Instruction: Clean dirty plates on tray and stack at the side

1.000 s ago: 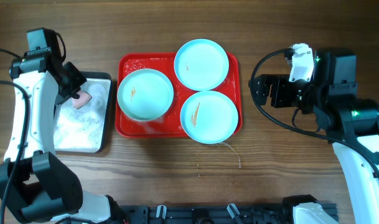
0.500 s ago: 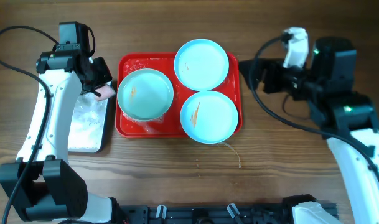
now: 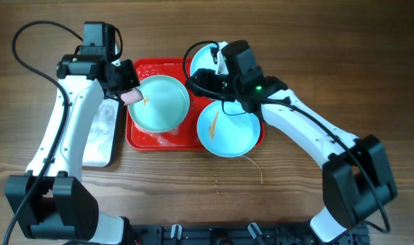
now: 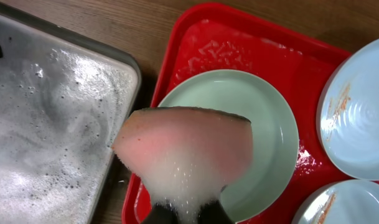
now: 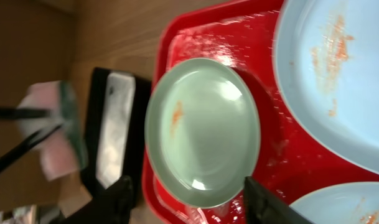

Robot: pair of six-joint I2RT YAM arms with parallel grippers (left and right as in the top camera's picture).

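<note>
Three pale turquoise plates lie on the red tray (image 3: 142, 136): a left plate (image 3: 159, 103), a back plate (image 3: 210, 58) partly under my right arm, and a front right plate (image 3: 227, 129) with a brown streak. My left gripper (image 3: 125, 87) is shut on a foamy pink sponge (image 3: 130, 96) at the left plate's left rim; the left wrist view shows the sponge (image 4: 186, 146) above that plate (image 4: 267, 124). My right gripper (image 3: 198, 80) is open and empty, hovering by the left plate's right rim. Its fingers (image 5: 192, 205) straddle that rim.
A silver metal tray (image 3: 101, 139) holding soapy foam sits left of the red tray, also in the left wrist view (image 4: 52, 112). Wet foam spots lie on the red tray's bare floor (image 4: 239, 53). A thin strand lies on the wood (image 3: 257, 170) in front of the tray.
My left gripper carried the sponge from the metal tray rightward to the left plate's rim. My right arm swung far left, from beyond the tray's right side to over the tray.
</note>
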